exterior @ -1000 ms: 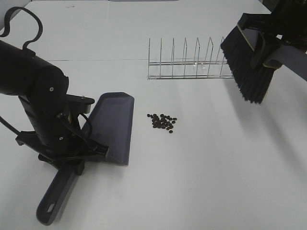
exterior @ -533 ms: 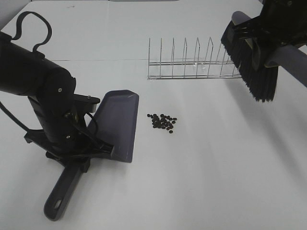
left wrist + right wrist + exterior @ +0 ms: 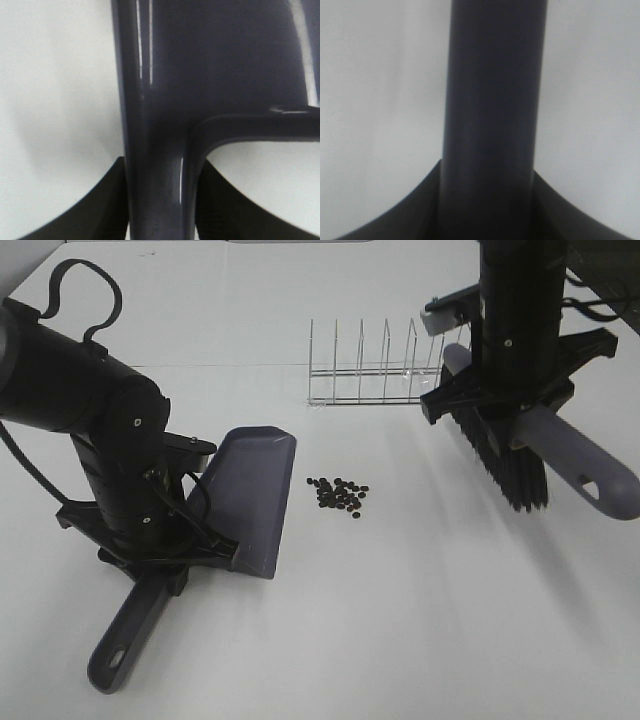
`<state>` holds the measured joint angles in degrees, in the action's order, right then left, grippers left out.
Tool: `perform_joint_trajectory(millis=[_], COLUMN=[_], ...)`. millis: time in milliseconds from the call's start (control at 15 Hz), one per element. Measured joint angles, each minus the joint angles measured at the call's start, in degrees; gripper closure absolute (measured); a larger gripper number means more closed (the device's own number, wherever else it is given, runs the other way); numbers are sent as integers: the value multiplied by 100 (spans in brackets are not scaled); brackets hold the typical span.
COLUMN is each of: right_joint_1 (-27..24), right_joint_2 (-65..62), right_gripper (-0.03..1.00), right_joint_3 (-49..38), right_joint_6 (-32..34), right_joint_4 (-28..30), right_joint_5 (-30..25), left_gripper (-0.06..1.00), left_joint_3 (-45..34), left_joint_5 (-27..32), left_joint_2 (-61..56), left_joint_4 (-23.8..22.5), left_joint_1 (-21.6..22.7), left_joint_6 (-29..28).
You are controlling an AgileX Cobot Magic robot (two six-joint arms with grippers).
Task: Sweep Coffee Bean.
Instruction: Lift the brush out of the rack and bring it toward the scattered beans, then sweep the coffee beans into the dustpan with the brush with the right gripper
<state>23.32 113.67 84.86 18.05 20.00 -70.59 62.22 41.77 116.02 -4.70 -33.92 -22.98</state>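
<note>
The coffee bean (image 3: 338,494) patch runs left-right; left jaws pinch dustpan handle (image 3: 125,640), right jaws brush handle (image 3: 580,455).

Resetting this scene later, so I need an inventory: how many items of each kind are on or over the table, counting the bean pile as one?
dustpan: 1
brush: 1
wire rack: 1
coffee bean pile: 1
Total: 4

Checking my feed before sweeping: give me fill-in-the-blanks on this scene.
The left gripper is ____ on the handle of the grey-purple plastic dustpan.
The small dark brown coffee beans lie ____ the dustpan and the black-bristled brush.
The right gripper grips the brush by its ____.
Missing: shut; between; handle.
</note>
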Motion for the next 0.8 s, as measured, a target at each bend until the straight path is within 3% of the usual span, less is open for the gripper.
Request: perform_joint_trajectory(millis=[267, 467, 800], right_joint_1=[92, 573, 716], right_joint_2=[710, 980, 1049], right_gripper=[70, 70, 70], right_joint_3=[-46, -46, -46], right_joint_6=[476, 705, 922], right_joint_4=[-201, -407, -1352], right_joint_5=[52, 92, 613], left_gripper=[63, 63, 63], left_joint_3=[0, 0, 0], left_joint_5=[0, -23, -29], left_joint_2=[0, 0, 0], left_joint_4=[-34, -34, -40], left_joint_1=[0, 0, 0], left_joint_6=[97, 223, 355])
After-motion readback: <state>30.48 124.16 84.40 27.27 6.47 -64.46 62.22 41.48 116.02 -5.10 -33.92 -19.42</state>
